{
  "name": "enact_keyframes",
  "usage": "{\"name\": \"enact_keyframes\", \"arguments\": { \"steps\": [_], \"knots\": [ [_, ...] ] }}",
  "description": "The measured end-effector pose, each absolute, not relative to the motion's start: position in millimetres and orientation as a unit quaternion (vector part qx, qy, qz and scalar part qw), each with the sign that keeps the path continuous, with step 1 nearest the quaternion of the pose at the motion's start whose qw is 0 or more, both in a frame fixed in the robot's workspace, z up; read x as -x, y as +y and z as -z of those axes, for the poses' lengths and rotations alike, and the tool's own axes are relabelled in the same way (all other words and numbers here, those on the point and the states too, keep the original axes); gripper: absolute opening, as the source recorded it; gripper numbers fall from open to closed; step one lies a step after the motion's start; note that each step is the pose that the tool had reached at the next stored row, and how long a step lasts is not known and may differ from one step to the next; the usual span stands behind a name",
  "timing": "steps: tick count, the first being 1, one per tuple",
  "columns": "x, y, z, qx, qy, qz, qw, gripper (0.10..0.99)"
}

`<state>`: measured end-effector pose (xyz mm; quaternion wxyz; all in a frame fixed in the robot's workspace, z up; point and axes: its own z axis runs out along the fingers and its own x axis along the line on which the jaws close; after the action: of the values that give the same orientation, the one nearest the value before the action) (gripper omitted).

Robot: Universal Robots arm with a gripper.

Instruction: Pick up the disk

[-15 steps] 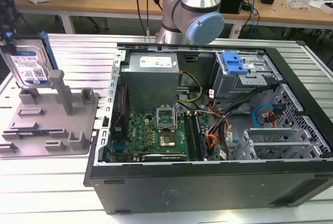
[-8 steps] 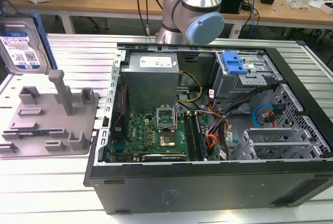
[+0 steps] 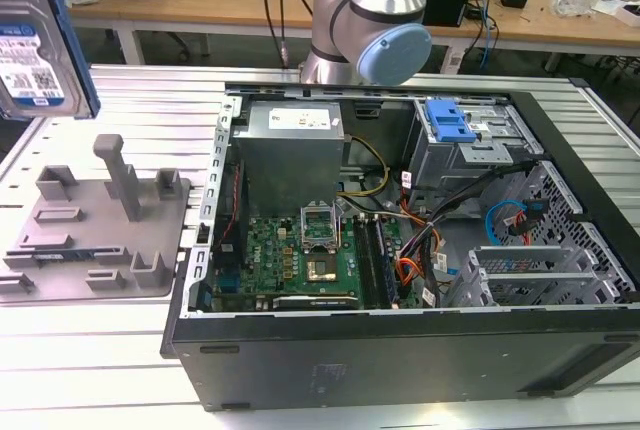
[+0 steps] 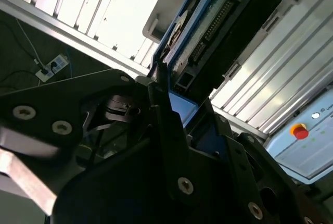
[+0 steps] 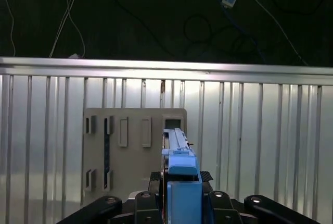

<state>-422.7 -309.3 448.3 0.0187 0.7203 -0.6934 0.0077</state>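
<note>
End effector [image 5: 183, 203] is pinching the disk [image 5: 179, 153] by its edge as far as we can tell, blue side rail sitting between the dark fingers [image 4: 158, 91] in both wrist views. From the exterior view we see the disk [image 3: 35, 55] hanging in the air at that view's far left, well above the grey fixture [image 3: 95, 235] on the table [image 3: 90, 360]. So we'd call the pick-up pretty much done, disk lifted and clear.

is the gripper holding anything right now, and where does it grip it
Yes: the disk, lifted clear above the grey fixture. The gripper clamps it edge-on at one end, over its blue side rails.
</note>
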Motion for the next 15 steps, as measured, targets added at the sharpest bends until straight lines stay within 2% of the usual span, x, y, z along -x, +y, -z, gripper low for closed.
{"name": "enact_keyframes", "arguments": {
  "steps": [6,15],
  "knots": [
    [422.7,-309.6,-488.0,-0.72,-0.693,-0.008,0.019,0.369],
    [422.7,-309.6,-491.0,-0.72,-0.693,-0.008,0.019,0.369]
  ]
}}
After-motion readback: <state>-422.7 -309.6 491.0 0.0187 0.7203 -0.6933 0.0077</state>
